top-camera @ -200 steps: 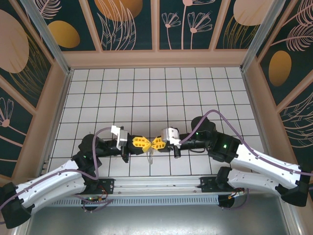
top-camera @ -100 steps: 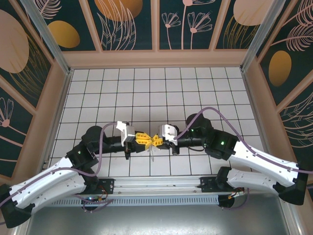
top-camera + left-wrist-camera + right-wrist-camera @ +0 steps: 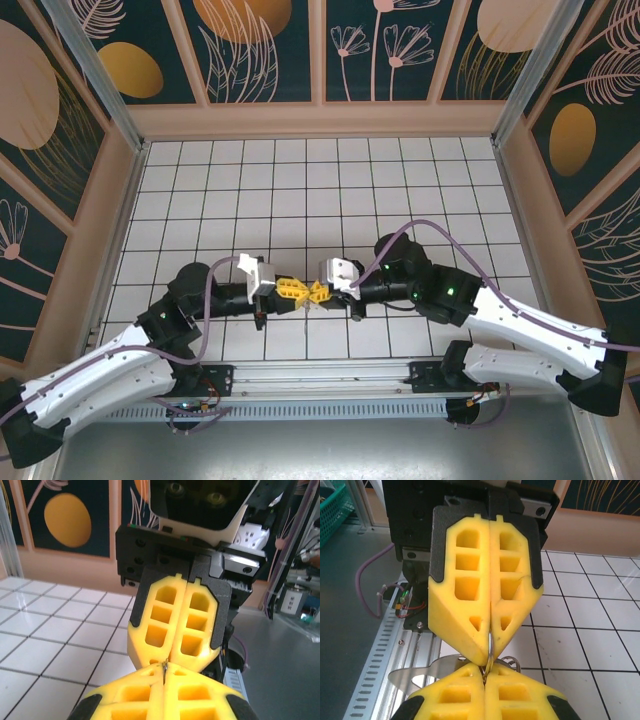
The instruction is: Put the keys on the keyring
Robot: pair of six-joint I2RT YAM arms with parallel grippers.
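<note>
My left gripper (image 3: 298,291) and right gripper (image 3: 314,291) meet tip to tip above the tiles near the front edge. Both are shut. In the right wrist view a thin metal ring of the keyring (image 3: 490,647) stands on edge, pinched in the left gripper's fingers (image 3: 470,630) above and running down into my right gripper (image 3: 484,674). A flat silvery key (image 3: 417,672) hangs just behind the tips, next to a small wire ring (image 3: 512,662). In the left wrist view a metal sliver (image 3: 164,668) sticks out of my left gripper (image 3: 164,676), touching the right gripper's fingers (image 3: 165,625). The strap is hidden.
The slotted aluminium rail (image 3: 320,380) with both arm bases runs along the near edge, right below the grippers. Wooden walls (image 3: 320,120) enclose the white tiled floor (image 3: 320,190) at the back and on both sides. A purple cable (image 3: 395,245) loops over the right arm.
Both grippers have moved down slightly; the tips still touch. The small piece that dangled below them is still faintly visible in the top view.
</note>
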